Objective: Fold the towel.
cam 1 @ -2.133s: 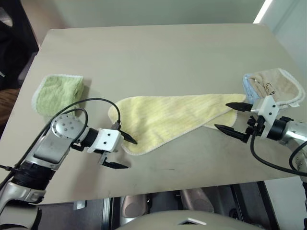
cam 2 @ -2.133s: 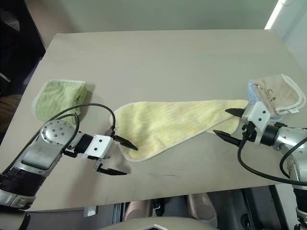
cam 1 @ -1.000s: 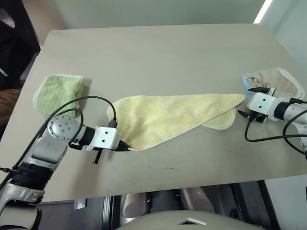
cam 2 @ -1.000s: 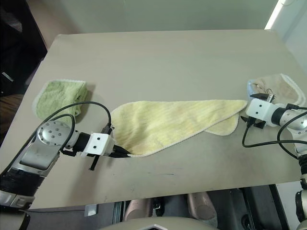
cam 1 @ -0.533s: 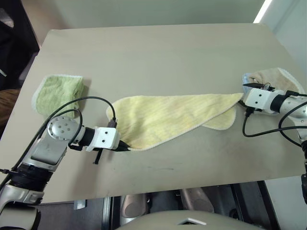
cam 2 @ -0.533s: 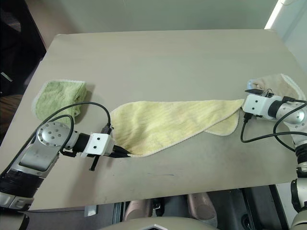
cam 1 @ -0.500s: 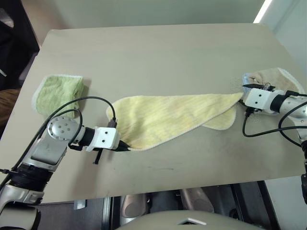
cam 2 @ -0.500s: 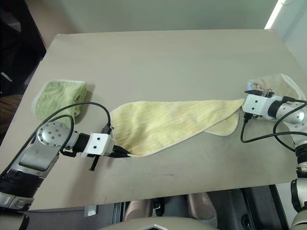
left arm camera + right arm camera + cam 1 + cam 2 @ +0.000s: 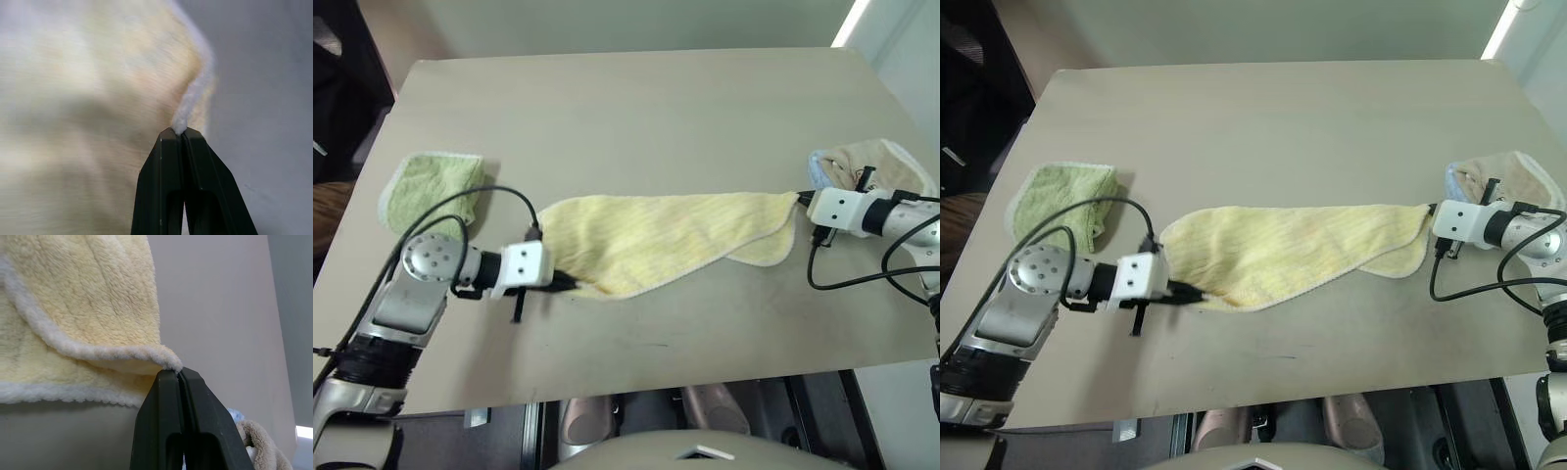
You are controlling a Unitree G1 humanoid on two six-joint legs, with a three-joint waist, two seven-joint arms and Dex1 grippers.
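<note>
The pale yellow towel (image 9: 656, 240) lies stretched in a long, partly doubled strip across the table's middle. At its near left edge my left gripper (image 9: 570, 282) is shut on the white hem, and the left wrist view shows the closed fingertips (image 9: 166, 139) pinching that hem with the edge raised a little. My right gripper (image 9: 800, 197) is shut on the towel's far right corner. In the right wrist view the corner's hem curls just above the closed right gripper (image 9: 174, 372).
A folded green towel (image 9: 431, 191) sits at the table's left. A beige towel (image 9: 873, 162) on a pale blue cloth (image 9: 817, 168) lies just behind my right gripper. The table's near edge (image 9: 636, 397) runs close below both arms.
My right gripper, open a second ago, has shut on the towel's right corner. The left gripper, still shut on the hem, has risen and moved slightly forward, lifting that edge.
</note>
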